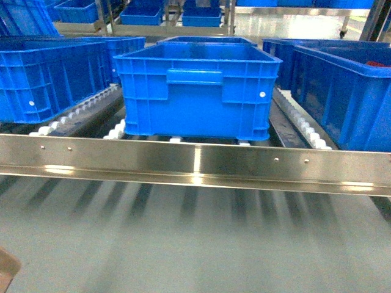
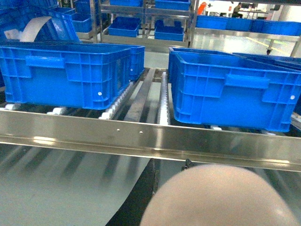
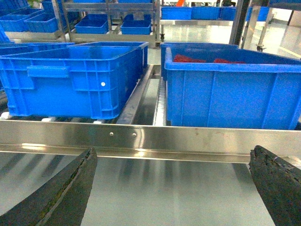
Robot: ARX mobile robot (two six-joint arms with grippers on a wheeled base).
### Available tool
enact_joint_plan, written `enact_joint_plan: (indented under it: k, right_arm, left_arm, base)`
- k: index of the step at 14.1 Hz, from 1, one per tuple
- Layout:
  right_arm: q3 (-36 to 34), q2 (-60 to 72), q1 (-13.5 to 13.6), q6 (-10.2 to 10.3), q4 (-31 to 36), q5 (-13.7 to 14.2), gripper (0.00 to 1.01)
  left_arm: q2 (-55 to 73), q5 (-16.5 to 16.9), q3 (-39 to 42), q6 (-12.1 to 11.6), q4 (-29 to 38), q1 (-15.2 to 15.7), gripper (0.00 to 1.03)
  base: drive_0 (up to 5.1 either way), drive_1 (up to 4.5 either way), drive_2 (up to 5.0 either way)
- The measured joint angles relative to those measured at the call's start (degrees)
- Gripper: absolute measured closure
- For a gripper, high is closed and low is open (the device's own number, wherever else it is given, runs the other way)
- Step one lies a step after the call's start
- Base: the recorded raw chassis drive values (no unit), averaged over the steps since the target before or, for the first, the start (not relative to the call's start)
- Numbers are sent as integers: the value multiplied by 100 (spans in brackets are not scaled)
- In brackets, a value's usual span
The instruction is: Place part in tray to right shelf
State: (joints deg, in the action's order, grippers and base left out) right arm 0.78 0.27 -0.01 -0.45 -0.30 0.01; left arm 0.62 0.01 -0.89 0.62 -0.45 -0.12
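Note:
The part is in my left gripper. A blurred beige rounded mass, the part (image 2: 221, 197), fills the bottom of the left wrist view, and a beige corner of the part (image 1: 6, 268) shows at the bottom left of the head view. My left gripper (image 2: 171, 163) has its dark fingers (image 2: 146, 197) close together around the part, which hides most of them. My right gripper (image 3: 173, 150) is wide open over the steel surface, with nothing between its fingers (image 3: 61, 193). Neither gripper appears in the head view.
A steel rail (image 1: 195, 162) runs across in front of a roller shelf. Blue bins stand on the rollers: centre bin (image 1: 195, 91), left bin (image 1: 52, 79), right bin (image 1: 348, 91). The right bin (image 3: 230, 89) holds red items (image 3: 188, 58). More shelves with bins stand behind.

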Motion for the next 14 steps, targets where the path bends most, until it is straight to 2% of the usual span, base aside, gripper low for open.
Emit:
enact_joint_plan:
  k: [14]
  right_arm:
    - [0, 0, 0, 0, 15, 0, 3]
  left_arm:
    - [0, -4, 0, -20, 7, 7, 91]
  base:
    - [453, -411, -20]
